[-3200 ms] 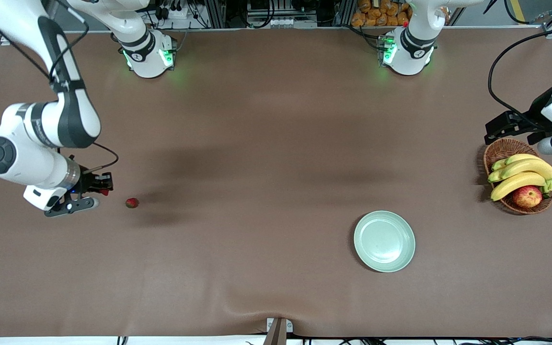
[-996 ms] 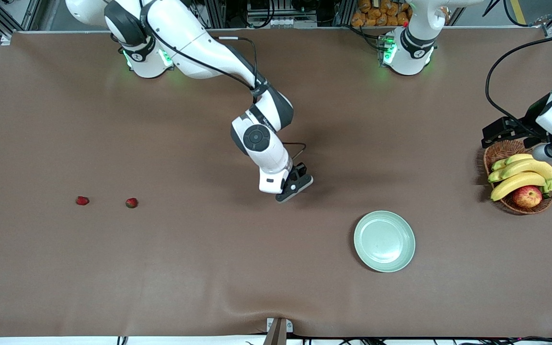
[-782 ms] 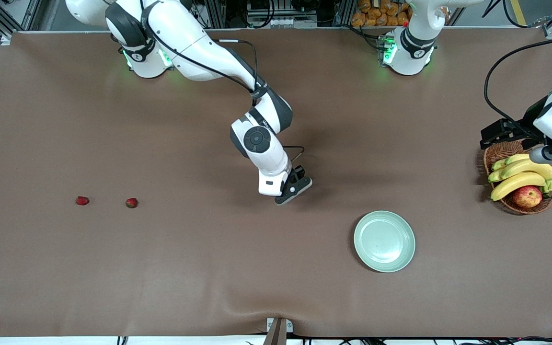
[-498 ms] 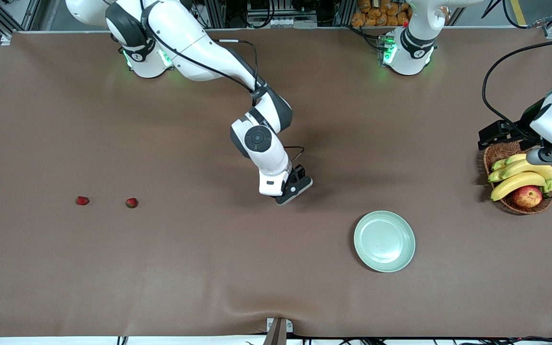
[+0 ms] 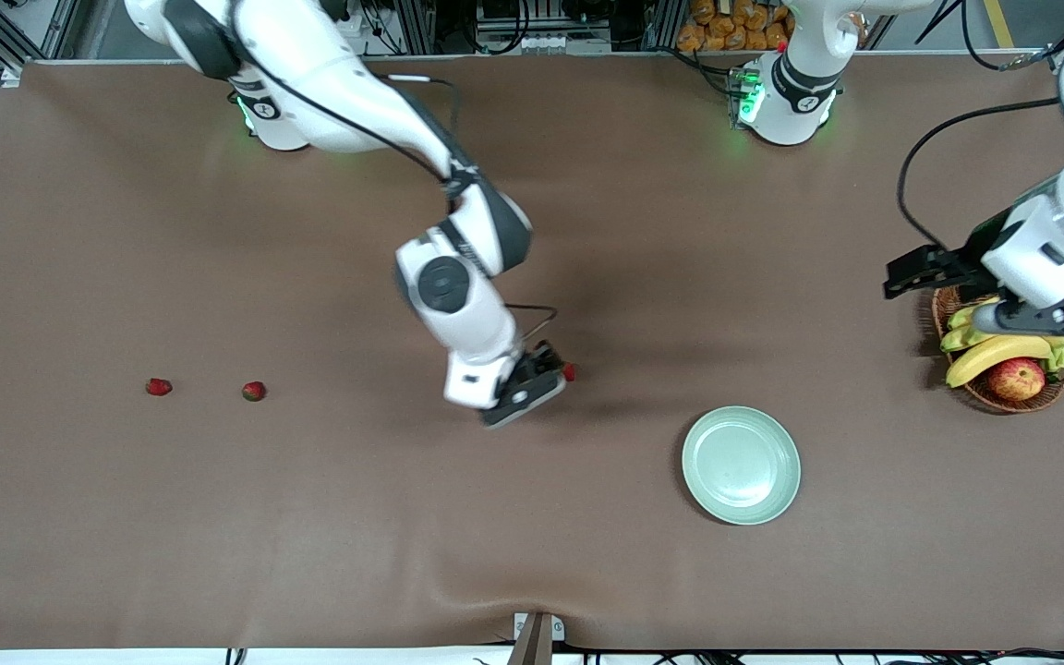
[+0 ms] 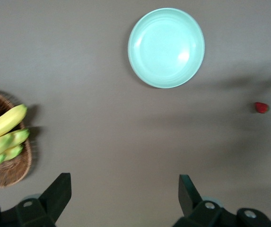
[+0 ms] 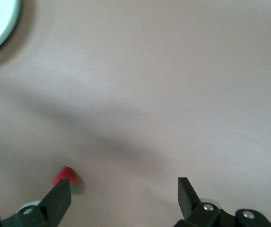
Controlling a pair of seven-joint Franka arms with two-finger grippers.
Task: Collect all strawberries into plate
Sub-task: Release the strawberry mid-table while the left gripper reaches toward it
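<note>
Brown worktop (image 5: 310, 536), working near to far.

Plate (image 5: 741, 466) sits nearest the front camera and has nothing in it. No berry is delivered yet.

Two strawberries (image 5: 159, 387) lie a bit farther back at the right arm's end, a few berry-widths apart and untouched.

What changed: the right pincer (image 5: 539, 379) was clamped a second ago and its fingers now stand apart. The third strawberry (image 5: 569, 372) lies on the cloth just beside one fingertip, free of the grip. The right wrist view confirms it, with the berry (image 7: 65, 178) down on the cloth by one finger (image 7: 59, 201). It is mid-worktop, farther from the camera than the plate and well apart from it. The arm has also pulled back slightly toward its own end.

My read: this is a drop short of the plate, probably staged for the other arm. The berry still needs a second pick.

Left pincer (image 5: 975, 296) is over the wicker basket (image 5: 1003, 392), fingers apart and holding nothing. It has drifted slightly toward the middle. Its wrist camera shows both plate (image 6: 166, 47) and dropped berry (image 6: 261, 107).

Three seconds back, the right pincer was at its own end among the berries. Only one lay in plain sight there, now two do.
</note>
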